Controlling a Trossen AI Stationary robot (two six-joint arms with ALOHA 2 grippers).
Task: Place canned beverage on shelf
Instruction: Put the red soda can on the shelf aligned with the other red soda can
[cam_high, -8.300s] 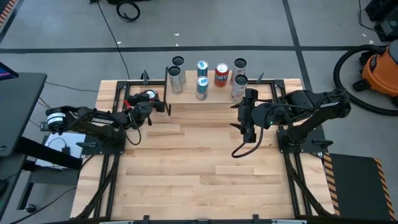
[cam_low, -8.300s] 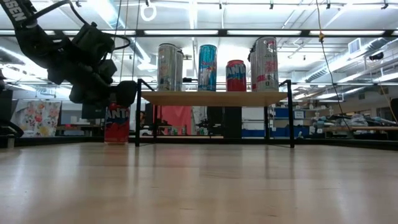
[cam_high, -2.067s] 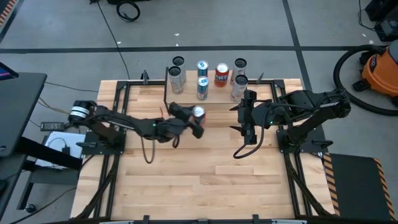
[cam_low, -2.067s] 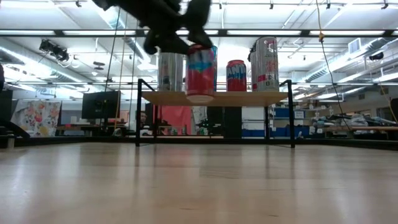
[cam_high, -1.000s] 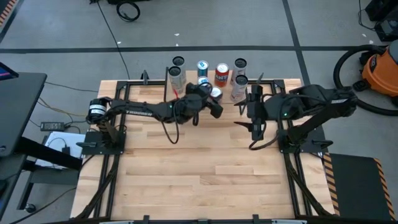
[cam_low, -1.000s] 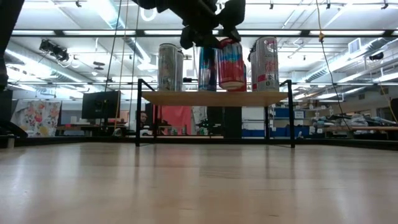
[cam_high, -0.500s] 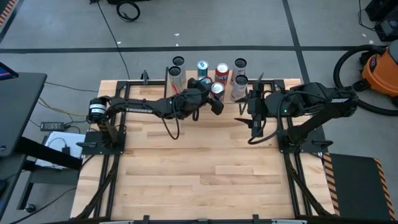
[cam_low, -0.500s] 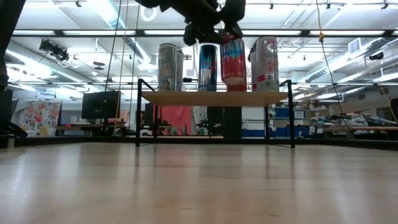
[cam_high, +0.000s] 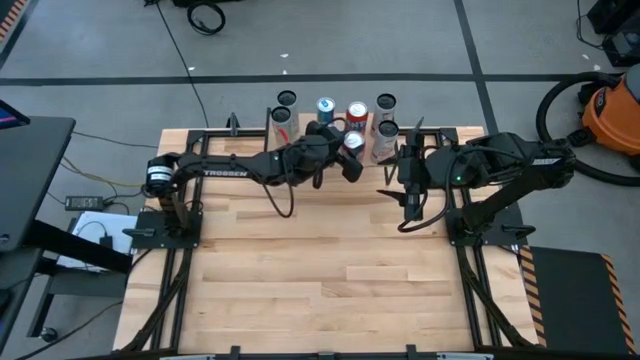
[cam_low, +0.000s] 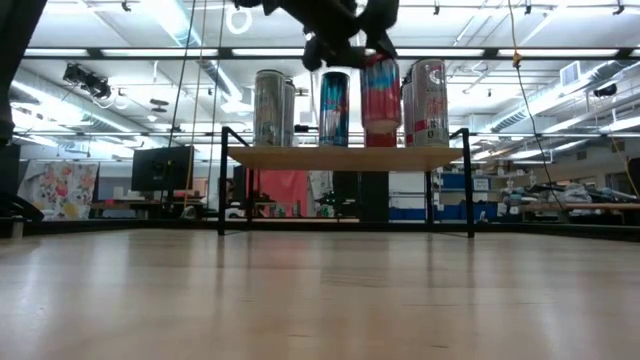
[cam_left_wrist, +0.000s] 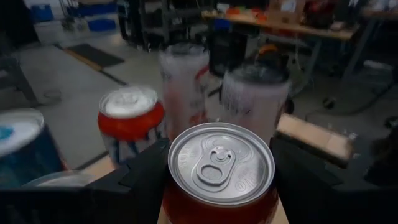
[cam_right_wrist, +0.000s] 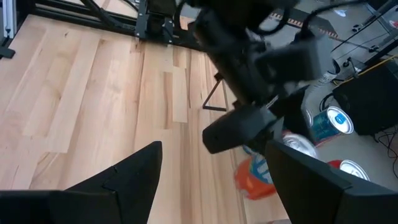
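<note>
High view: small raised light-wood shelf (cam_high: 300, 150) on black legs at the counter's (cam_high: 320, 280) far edge. Seven standing cans counted on it besides the red aluminium can with silver top (cam_high: 352, 141), which the left gripper (cam_high: 349, 150) holds over the shelf's middle. Right gripper (cam_high: 410, 190) hangs over the counter just right of the shelf, jaws released, nothing in them.

Low view: red can (cam_low: 381, 92) sits under the left gripper (cam_low: 350, 40), its base just above the shelf board (cam_low: 345, 156), between the blue can (cam_low: 334, 108) and a silver can (cam_low: 428, 102).

Left wrist view: jaws clenched on either side of the red can (cam_left_wrist: 221, 168); orange-red can (cam_left_wrist: 132, 121) and two pale cans behind.

Right wrist view: jaws spread, left arm beyond.
</note>
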